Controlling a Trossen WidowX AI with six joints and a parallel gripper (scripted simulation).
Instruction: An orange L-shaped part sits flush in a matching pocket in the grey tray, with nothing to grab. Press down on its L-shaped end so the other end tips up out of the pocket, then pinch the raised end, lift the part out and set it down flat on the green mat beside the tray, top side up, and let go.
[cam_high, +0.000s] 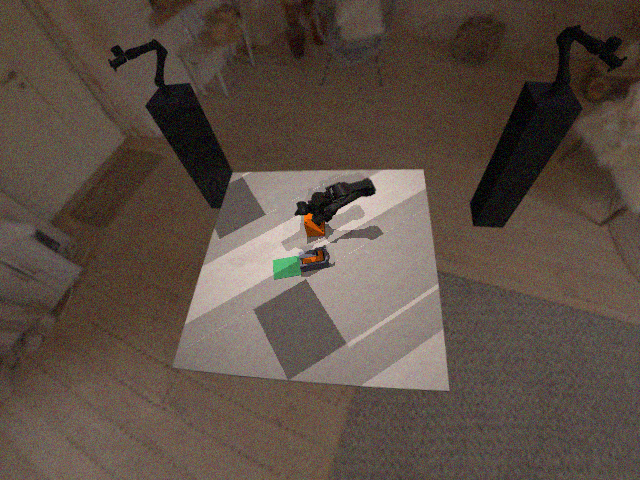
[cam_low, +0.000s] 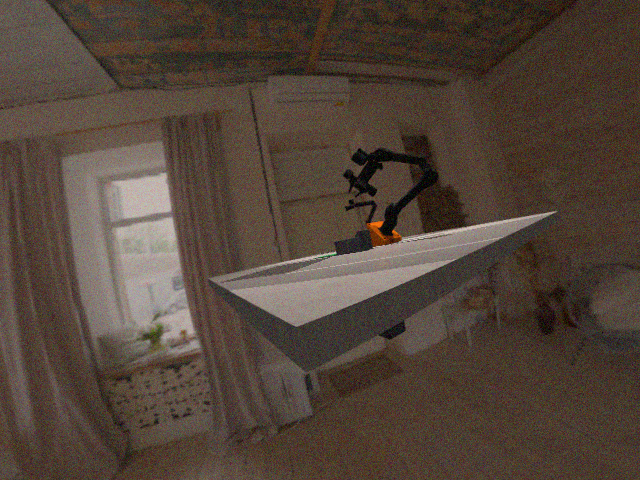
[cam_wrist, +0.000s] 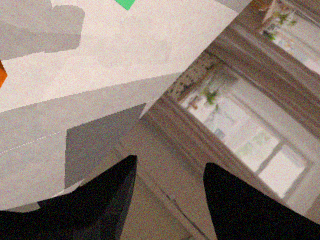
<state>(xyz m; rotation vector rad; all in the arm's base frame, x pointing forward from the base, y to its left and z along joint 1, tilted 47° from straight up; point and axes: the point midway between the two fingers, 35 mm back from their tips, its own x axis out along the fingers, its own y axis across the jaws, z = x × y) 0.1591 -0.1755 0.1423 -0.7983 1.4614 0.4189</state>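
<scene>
The orange part (cam_high: 311, 257) lies in the pocket of the grey tray (cam_high: 315, 268) (cam_low: 347, 245) in the top view; it is too small there to tell whether it is quite flush. The green mat (cam_high: 285, 268) (cam_wrist: 125, 3) lies against the tray's left side, with nothing on it. My gripper (cam_high: 298, 208) (cam_wrist: 171, 167) is partly open, with an empty gap between the fingertips in the wrist view. It hangs in the air above the table, away from the tray and the mat.
An orange block (cam_high: 314, 227) (cam_low: 381, 234) stands at the arm's base, behind the tray in the top view. Two dark pedestals (cam_high: 191, 139) (cam_high: 522, 155) with other black arms stand beyond the table. Large shadows cross the tabletop (cam_high: 392, 289).
</scene>
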